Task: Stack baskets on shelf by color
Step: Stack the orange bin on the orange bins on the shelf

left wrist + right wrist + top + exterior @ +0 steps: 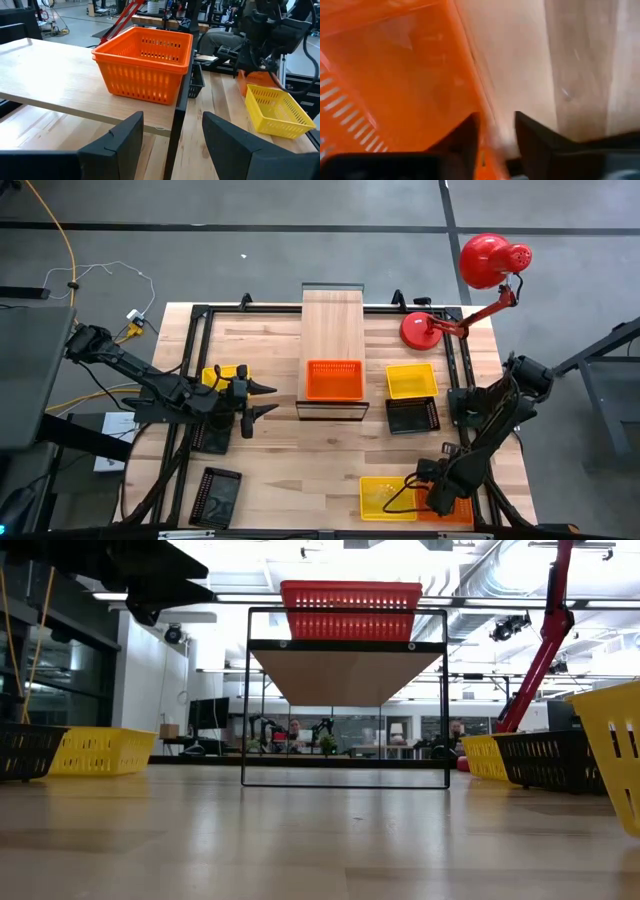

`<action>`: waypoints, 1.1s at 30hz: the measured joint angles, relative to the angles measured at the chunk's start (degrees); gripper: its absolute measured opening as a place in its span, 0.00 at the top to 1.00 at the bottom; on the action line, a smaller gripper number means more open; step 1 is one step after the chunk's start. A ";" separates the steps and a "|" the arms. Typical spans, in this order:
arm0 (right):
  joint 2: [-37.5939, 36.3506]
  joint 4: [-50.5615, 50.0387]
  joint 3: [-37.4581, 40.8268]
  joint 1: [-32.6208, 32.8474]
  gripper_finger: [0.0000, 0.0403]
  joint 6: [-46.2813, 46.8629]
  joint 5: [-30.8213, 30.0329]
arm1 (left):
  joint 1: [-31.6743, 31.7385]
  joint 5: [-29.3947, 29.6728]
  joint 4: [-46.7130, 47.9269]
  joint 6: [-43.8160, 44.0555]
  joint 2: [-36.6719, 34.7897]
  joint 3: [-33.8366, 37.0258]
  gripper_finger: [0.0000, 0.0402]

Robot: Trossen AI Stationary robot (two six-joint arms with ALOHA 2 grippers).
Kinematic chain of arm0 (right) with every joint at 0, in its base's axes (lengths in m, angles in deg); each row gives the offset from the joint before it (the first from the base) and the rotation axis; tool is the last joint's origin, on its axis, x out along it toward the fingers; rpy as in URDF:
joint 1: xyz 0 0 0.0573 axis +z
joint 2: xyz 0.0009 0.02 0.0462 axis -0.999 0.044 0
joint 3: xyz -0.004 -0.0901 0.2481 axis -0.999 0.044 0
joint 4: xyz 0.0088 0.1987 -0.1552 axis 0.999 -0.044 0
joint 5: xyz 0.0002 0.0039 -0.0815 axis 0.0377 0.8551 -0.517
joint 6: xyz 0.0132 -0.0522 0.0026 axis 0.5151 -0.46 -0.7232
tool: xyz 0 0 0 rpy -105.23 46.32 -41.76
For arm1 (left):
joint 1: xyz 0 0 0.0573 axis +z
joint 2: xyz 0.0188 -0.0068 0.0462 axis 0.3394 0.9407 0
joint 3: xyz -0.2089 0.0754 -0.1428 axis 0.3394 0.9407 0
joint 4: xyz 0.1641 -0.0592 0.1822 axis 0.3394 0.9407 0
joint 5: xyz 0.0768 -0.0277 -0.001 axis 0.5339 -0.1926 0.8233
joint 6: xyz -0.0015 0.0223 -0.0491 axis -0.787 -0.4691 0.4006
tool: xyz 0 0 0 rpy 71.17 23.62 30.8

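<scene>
**Ana:** Pale plank tabletop (330, 445) first; what stands on it?

**Ben:** At the far middle, the long light-wood shelf on a dark frame (333, 320), with an orange plastic mesh basket (334, 379) sitting on its near end. Right of the shelf lies a yellow mesh basket (411, 380), and a black mesh basket (412, 416) just on its near side.

**Ana:** And the left arm?

**Ben:** Its left gripper (264, 400) hangs left of the shelf's near end, jaws spread apart with nothing between them, facing the orange basket. Another yellow basket (222, 376) shows behind that arm, and a black basket (217, 494) lies at the near left corner.

**Ana:** The right arm?

**Ben:** Down at the near right corner. The right gripper (495, 137) is at the rim of a second orange basket (390, 80), one dark finger (462, 142) inside the wall and the other outside; whether it is clenched I cannot tell. A yellow basket (385, 496) lies just left of that one.

**Ana:** Anything else?

**Ben:** A red desk lamp (480, 275) at the far right corner.
</scene>
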 joint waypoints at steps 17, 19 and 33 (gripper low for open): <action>-14.42 -23.76 -19.86 -5.58 0.99 1.52 -11.16 | 0.00 0.00 -2.10 -0.63 -0.04 0.00 0.52; -14.65 -23.83 -24.24 -7.29 0.99 -0.58 -16.61 | -0.01 -0.02 -2.10 -0.62 -0.04 0.00 0.52; -5.79 -23.12 -55.00 -31.08 1.00 -47.85 -35.68 | -0.05 -7.80 -3.33 -0.45 -2.50 0.00 0.52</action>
